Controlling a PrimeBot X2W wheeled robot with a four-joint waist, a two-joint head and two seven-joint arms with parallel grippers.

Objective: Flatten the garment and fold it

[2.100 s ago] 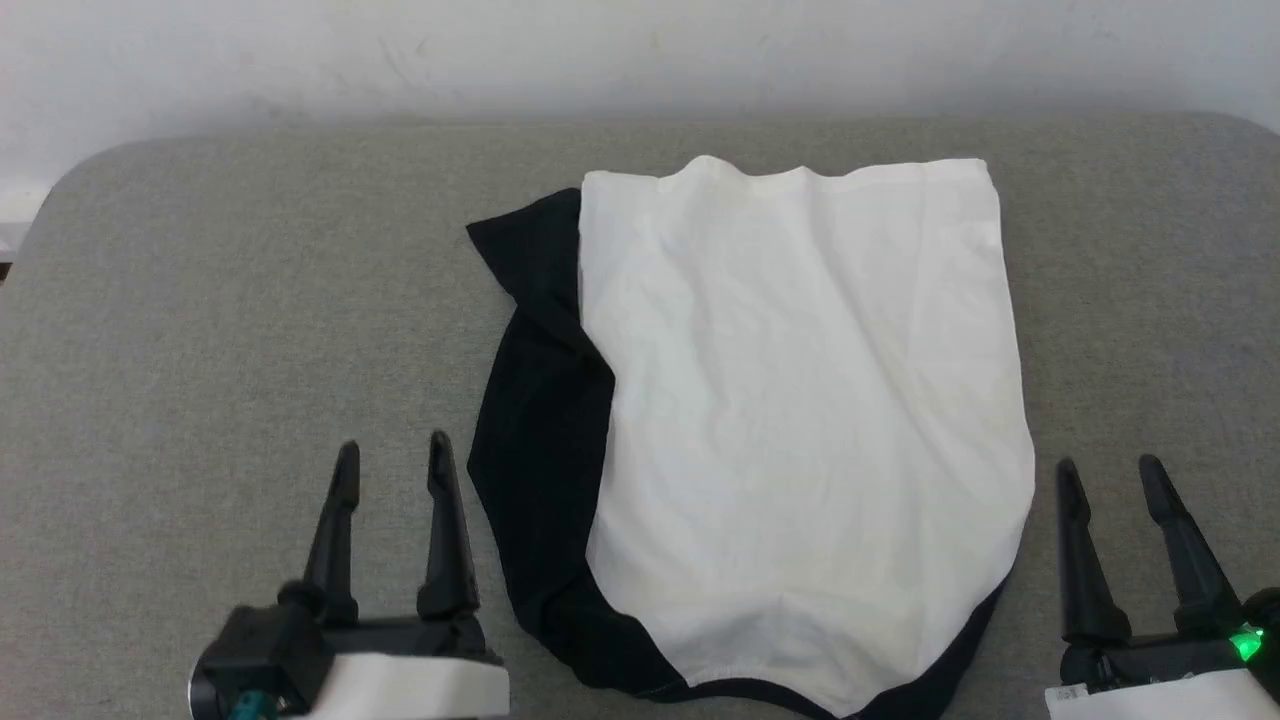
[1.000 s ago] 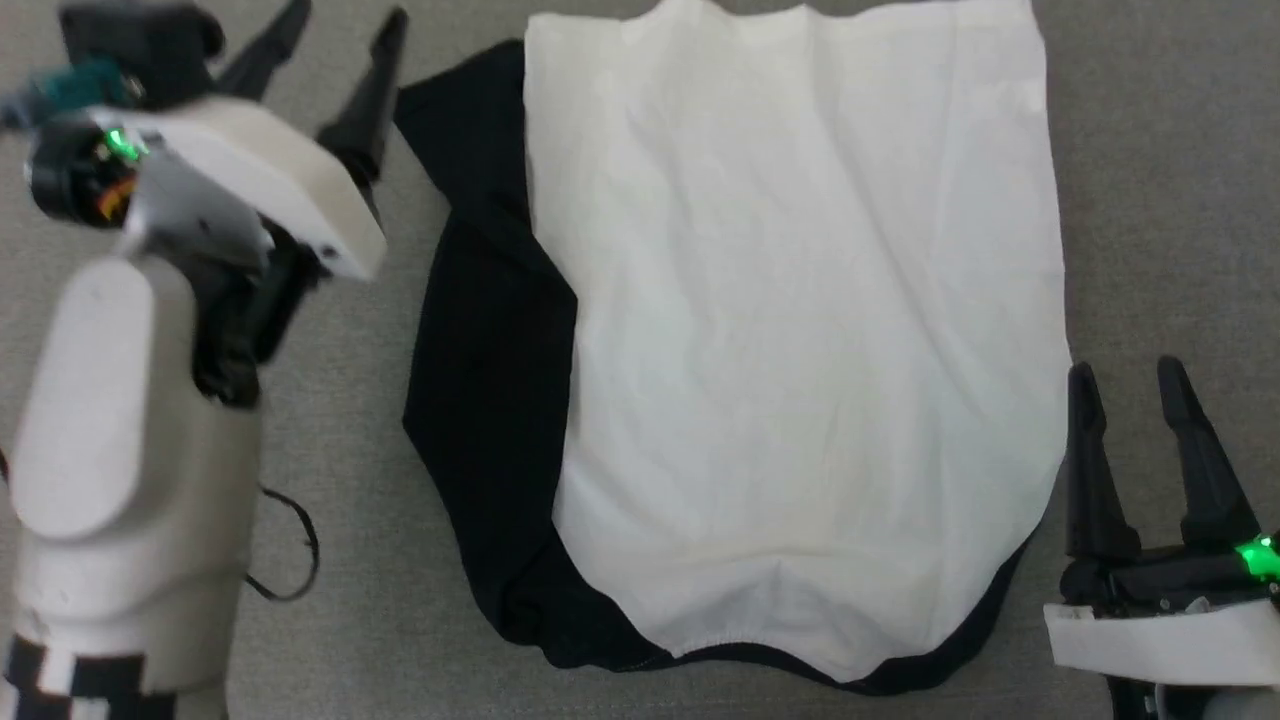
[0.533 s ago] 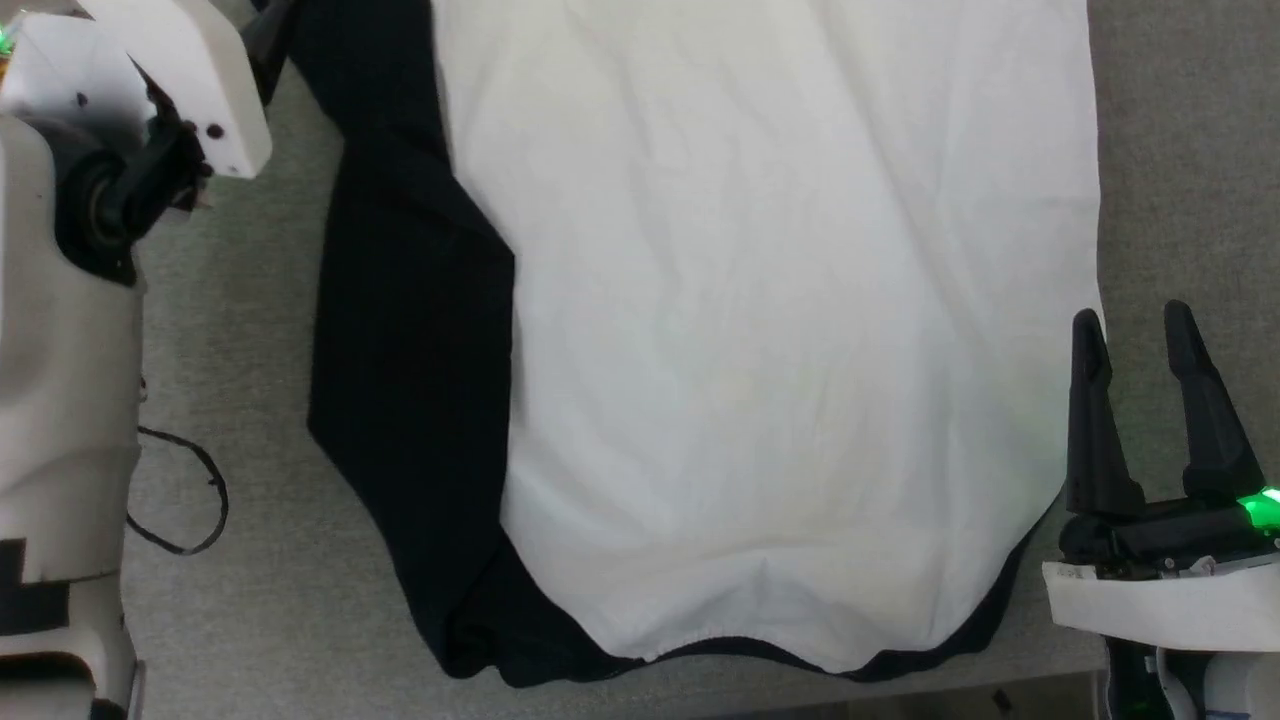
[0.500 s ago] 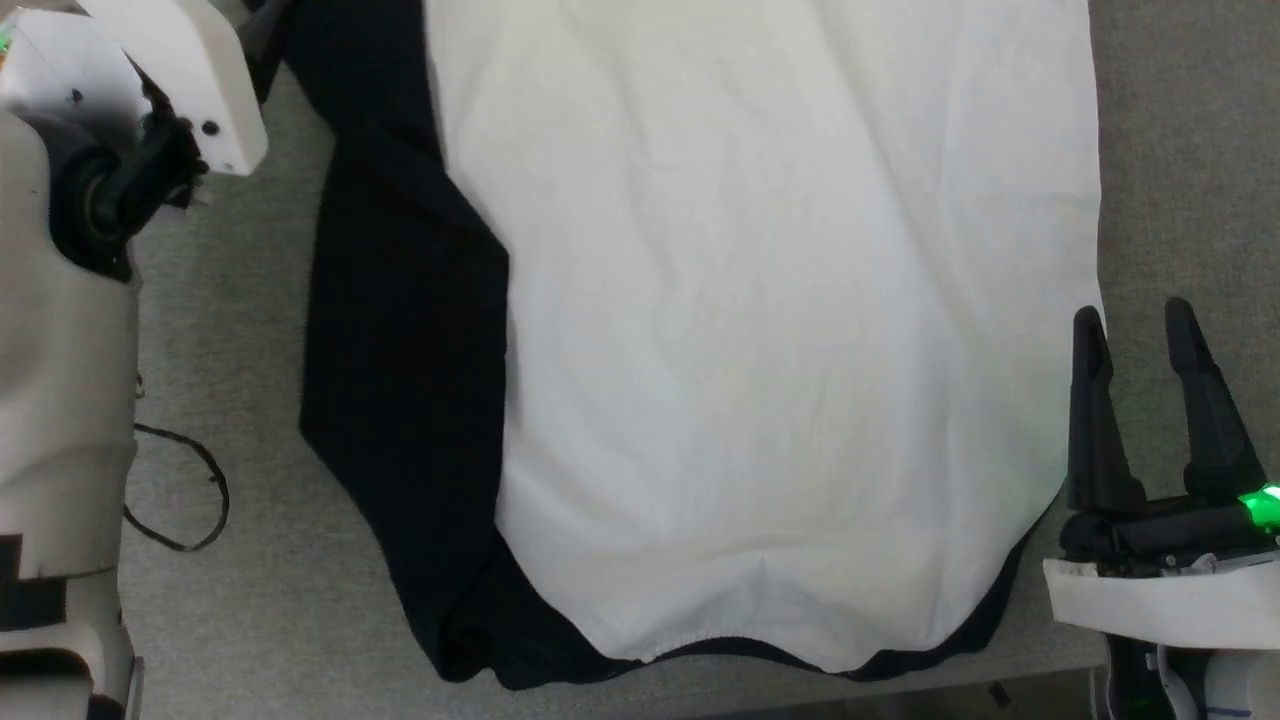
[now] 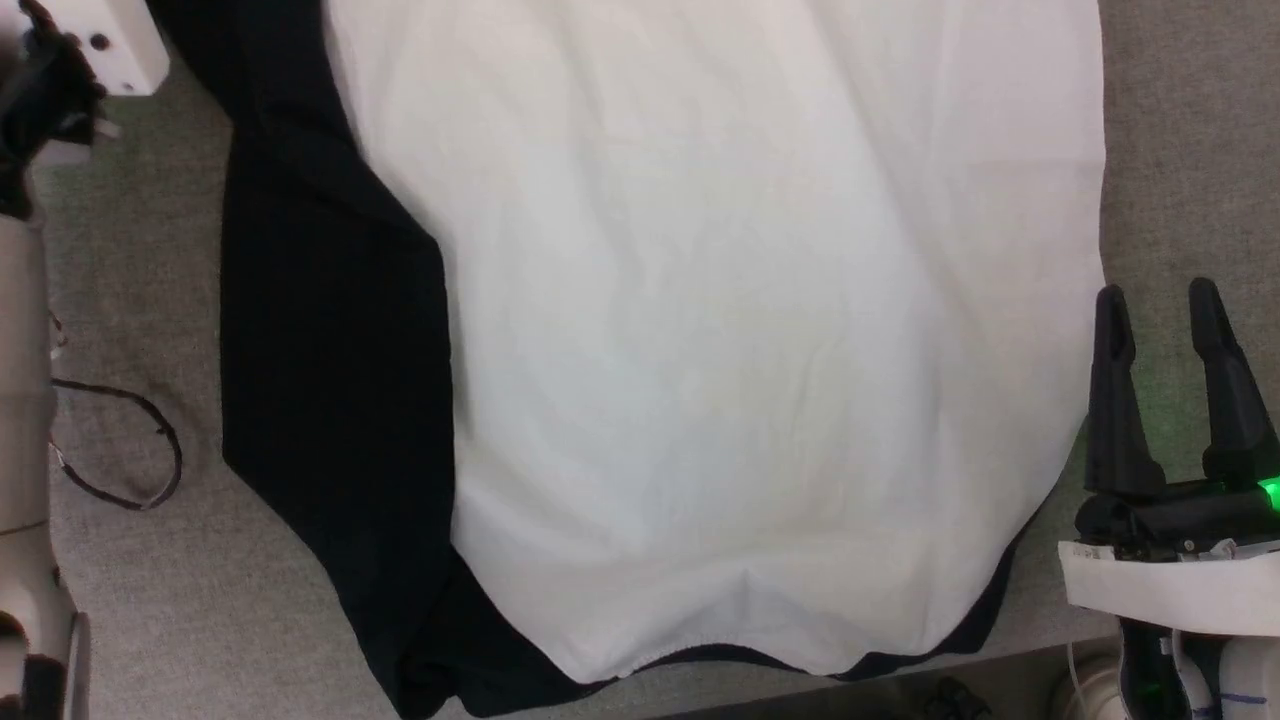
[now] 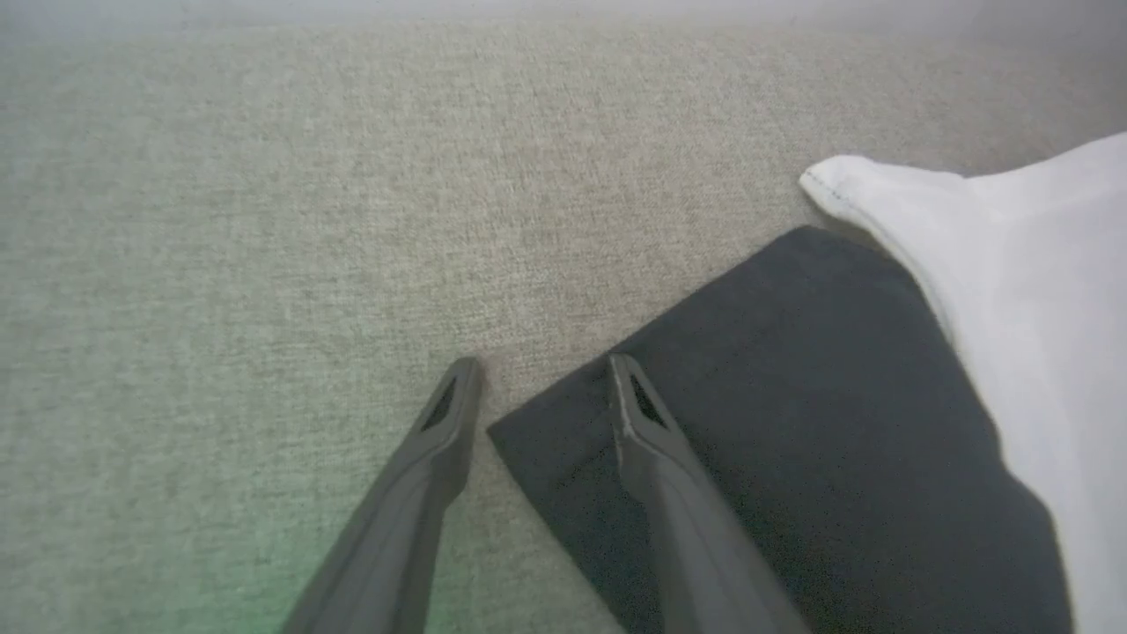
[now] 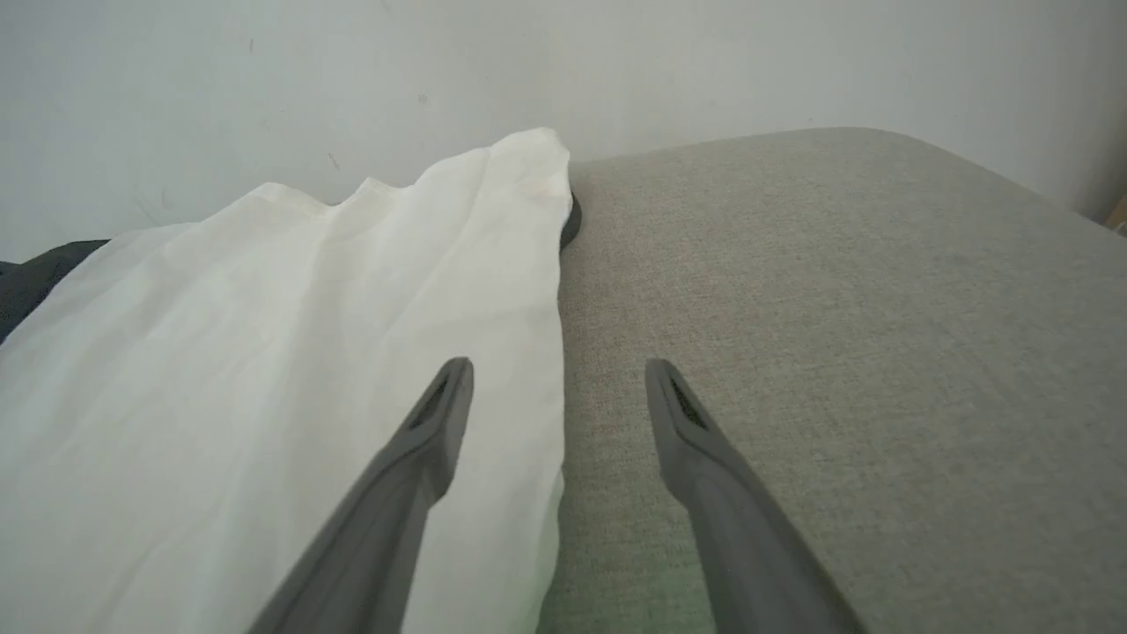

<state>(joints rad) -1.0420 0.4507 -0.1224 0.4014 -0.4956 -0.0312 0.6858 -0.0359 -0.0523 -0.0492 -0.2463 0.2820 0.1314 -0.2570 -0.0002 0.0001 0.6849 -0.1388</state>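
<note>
The gray bench (image 5: 130, 250) is the biggest thing. The garment (image 5: 720, 330) lies flat on it and covers most of the middle. Its long way runs from 12 to 6, with the round bottom edge at 6, close to the bench's front edge. White cloth is on top, and black cloth sticks out at 9. The pale left arm (image 5: 20, 420) reaches up along 9 toward 10. The right gripper (image 5: 1157, 293) sits at 4, just beside the white edge, its 2 fingers apart and pointing to 12. The left gripper (image 6: 543, 363) has its 2 fingers apart, 1 over a black corner and 1 over the bench. A thin black cable (image 5: 130, 450) loops at 9.
</note>
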